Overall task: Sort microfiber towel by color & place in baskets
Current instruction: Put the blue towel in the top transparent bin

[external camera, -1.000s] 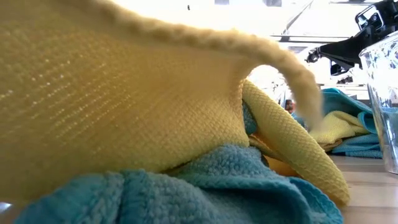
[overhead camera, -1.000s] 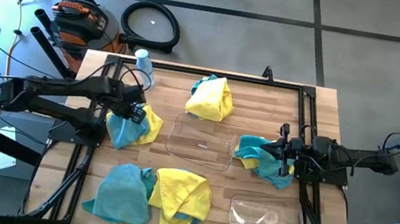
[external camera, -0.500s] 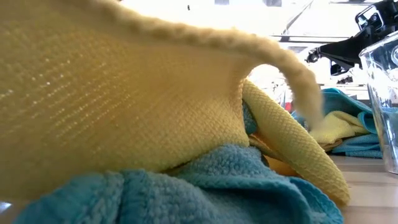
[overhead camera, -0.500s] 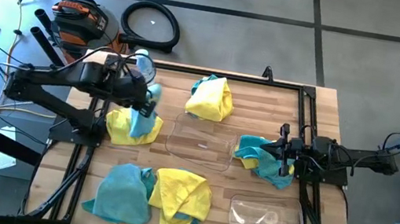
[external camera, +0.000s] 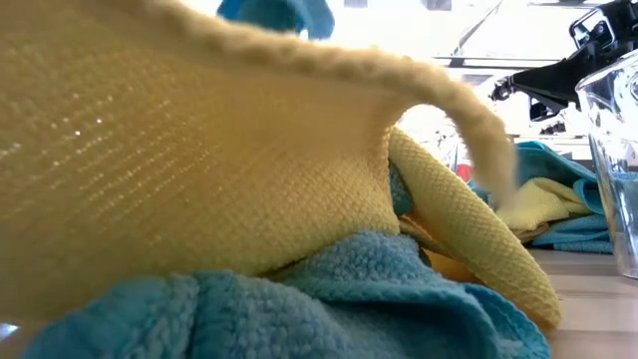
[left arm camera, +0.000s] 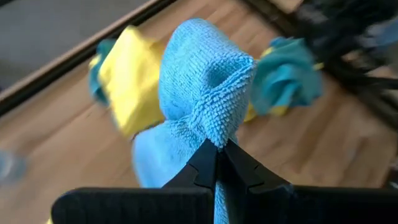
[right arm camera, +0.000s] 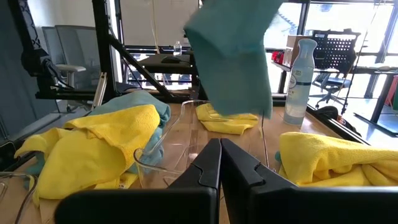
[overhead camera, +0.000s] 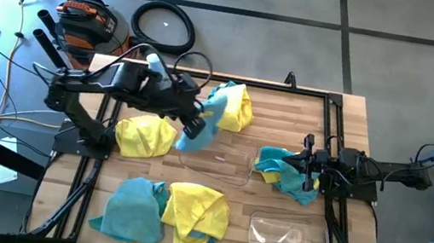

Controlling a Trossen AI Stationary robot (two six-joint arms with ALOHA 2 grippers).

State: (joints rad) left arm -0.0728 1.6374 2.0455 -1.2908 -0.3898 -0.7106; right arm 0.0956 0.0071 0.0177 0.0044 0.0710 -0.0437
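Note:
My left gripper [overhead camera: 195, 125] is shut on a teal cloth [overhead camera: 201, 129] [left arm camera: 205, 93], carried in the air by the left far corner of the middle clear basket [overhead camera: 216, 154]. In the low view that cloth [external camera: 279, 14] shows at the top. A yellow cloth [overhead camera: 144, 138] lies on the table behind it. My right gripper [overhead camera: 304, 171] [right arm camera: 219, 155] is shut with nothing between its fingers, beside a teal and yellow heap [overhead camera: 279, 167]. The second basket [overhead camera: 288, 236] stands at the near right. More cloths lie at the near edge: teal [overhead camera: 135, 209] and yellow [overhead camera: 197, 210]. My left gripper pinches a gathered fold of the teal cloth [left arm camera: 214, 138] between its two fingers. The cloth is bunched around the fingertips and lifted clear of the table. Its free part [right arm camera: 233, 56] hangs slack below the fingers.
A yellow and teal heap [overhead camera: 228, 106] lies at the far edge, just beyond the carried cloth. A clear spray bottle [overhead camera: 155, 66] [right arm camera: 297, 81] stands at the far left corner. Bare wood shows between the two baskets. In the low view a yellow cloth [external camera: 199, 150] blocks most of the sight.
My left gripper, shut on the teal cloth, has risen off the left heap and swung toward the table's right, up to the middle basket. The teal cloth has come off and now hangs free; the yellow cloth under it has stayed on the table.

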